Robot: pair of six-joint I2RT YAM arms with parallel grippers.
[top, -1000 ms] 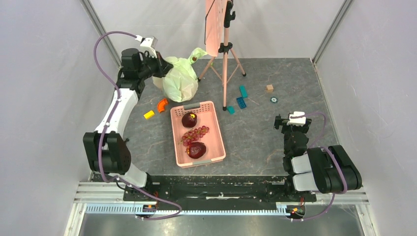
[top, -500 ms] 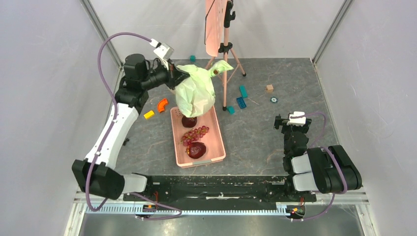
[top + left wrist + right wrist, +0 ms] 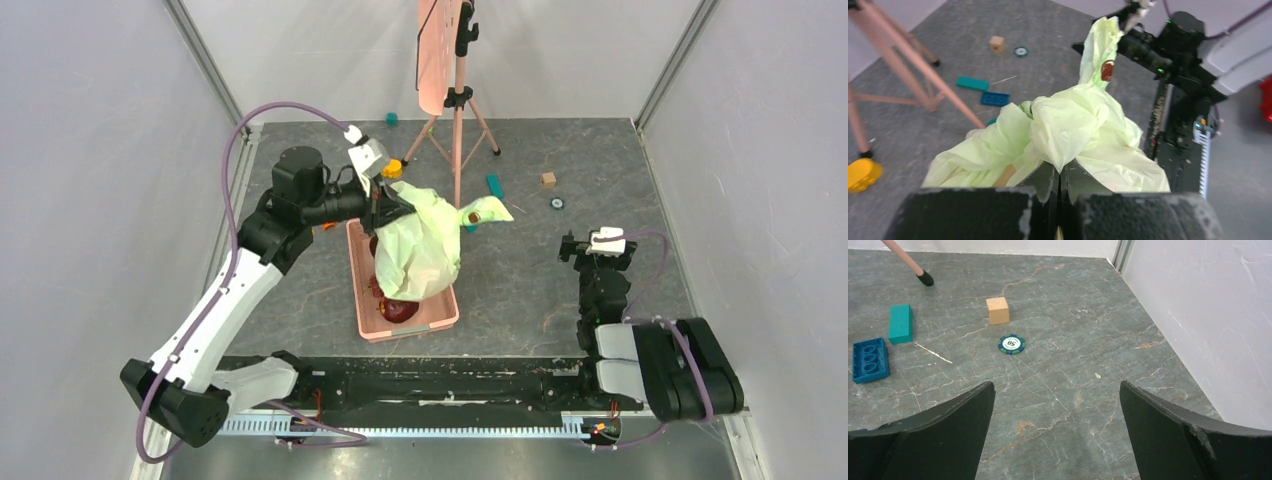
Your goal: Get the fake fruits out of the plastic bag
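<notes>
The pale-green plastic bag (image 3: 420, 250) hangs bulging in the air over the pink basket (image 3: 420, 322). My left gripper (image 3: 385, 208) is shut on a pinch of the plastic bag (image 3: 1073, 135) at its upper left side. A red-brown spot shows on the bag's loose tail (image 3: 474, 215), also in the left wrist view (image 3: 1107, 70). The fake fruits are in the basket, partly hidden by the bag. My right gripper (image 3: 590, 248) is open and empty low over the table (image 3: 1058, 365) at the right.
A dark maroon fruit (image 3: 398, 311) lies in the basket under the bag. A pink tripod (image 3: 457, 100) stands behind. A teal block (image 3: 900, 323), blue brick (image 3: 869, 359), wooden cube (image 3: 998, 310) and poker chip (image 3: 1011, 344) lie on the table. A yellow piece (image 3: 862, 174) lies at the left.
My left arm has lifted the bag off the table at the back left and carried it toward the front right, over the basket. The right arm has not moved.
</notes>
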